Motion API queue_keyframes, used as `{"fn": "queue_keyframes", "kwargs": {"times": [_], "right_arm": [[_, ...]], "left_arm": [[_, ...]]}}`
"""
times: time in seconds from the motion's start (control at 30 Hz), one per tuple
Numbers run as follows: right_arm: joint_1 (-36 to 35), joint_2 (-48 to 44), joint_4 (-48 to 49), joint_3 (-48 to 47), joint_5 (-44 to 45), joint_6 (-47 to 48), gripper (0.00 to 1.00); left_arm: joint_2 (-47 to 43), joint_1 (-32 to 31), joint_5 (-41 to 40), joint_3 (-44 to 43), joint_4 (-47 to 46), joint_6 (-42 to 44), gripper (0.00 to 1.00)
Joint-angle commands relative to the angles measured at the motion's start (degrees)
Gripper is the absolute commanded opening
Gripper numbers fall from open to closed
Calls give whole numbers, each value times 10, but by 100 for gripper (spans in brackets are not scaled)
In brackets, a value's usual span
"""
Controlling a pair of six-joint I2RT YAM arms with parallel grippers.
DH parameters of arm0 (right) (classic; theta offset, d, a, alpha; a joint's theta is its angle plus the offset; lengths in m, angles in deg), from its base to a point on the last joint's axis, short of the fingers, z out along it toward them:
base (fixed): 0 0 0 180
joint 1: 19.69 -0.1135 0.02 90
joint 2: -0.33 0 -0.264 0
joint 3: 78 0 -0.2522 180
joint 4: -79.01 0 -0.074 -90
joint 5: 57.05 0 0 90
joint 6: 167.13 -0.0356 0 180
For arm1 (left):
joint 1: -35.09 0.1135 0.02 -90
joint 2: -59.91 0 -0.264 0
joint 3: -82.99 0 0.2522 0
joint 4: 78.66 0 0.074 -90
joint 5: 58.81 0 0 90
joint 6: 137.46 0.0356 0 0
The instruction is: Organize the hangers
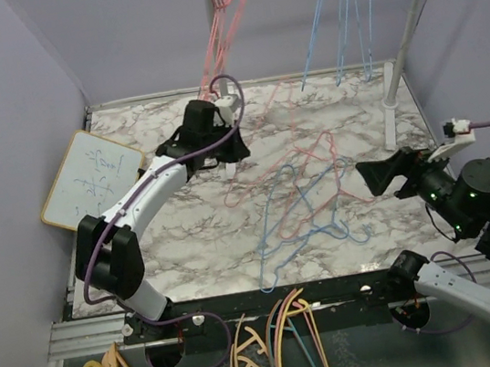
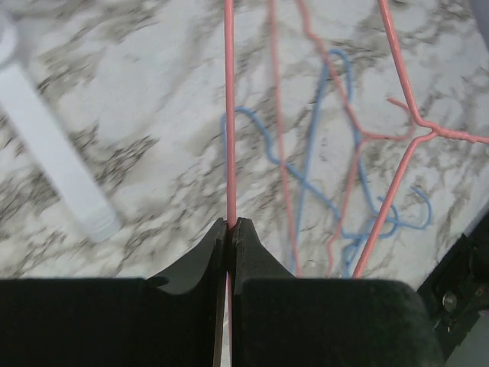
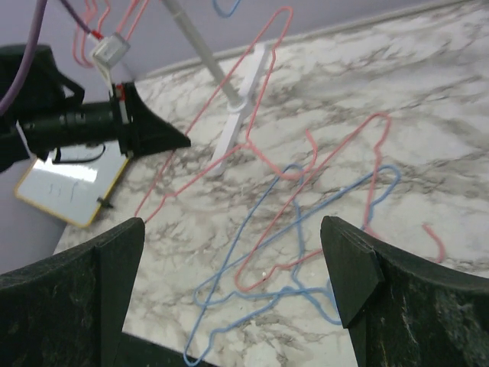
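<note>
My left gripper (image 2: 231, 223) is shut on the wire of a pinkish-red hanger (image 2: 229, 115), held above the back left of the marble table (image 1: 163, 251). From the right wrist view, that hanger (image 3: 263, 57) slants up from the left gripper (image 3: 179, 140) with one corner near the tabletop. Several loose blue and pink hangers (image 1: 303, 202) lie tangled mid-table. More pink hangers (image 1: 224, 11) and blue hangers (image 1: 352, 1) hang on the rack at the back. My right gripper (image 3: 233, 229) is open and empty, hovering over the right side near the pile (image 3: 306, 229).
A small whiteboard (image 1: 92, 177) leans at the table's left edge. The white rack post (image 1: 390, 106) stands at the back right, and a rack foot (image 2: 53, 153) lies near the left gripper. Thick yellow and orange hangers (image 1: 278, 345) sit below the front edge.
</note>
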Motion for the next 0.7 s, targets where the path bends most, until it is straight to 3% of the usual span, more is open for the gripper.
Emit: {"fn": "queue_keyframes", "kwargs": {"times": [0.0,0.27,0.67], "right_arm": [[-2,31,101,94,-162,-26,100],[-2,90,354,307,-254,-173,97],[-8,256,677,405,-290,-282,94]], "left_arm": [[-61,83,68,84,-53,-56,0],[-118,145,74,166,-115,-129,0],[-101,154,87,179,-189,-259,0]]}}
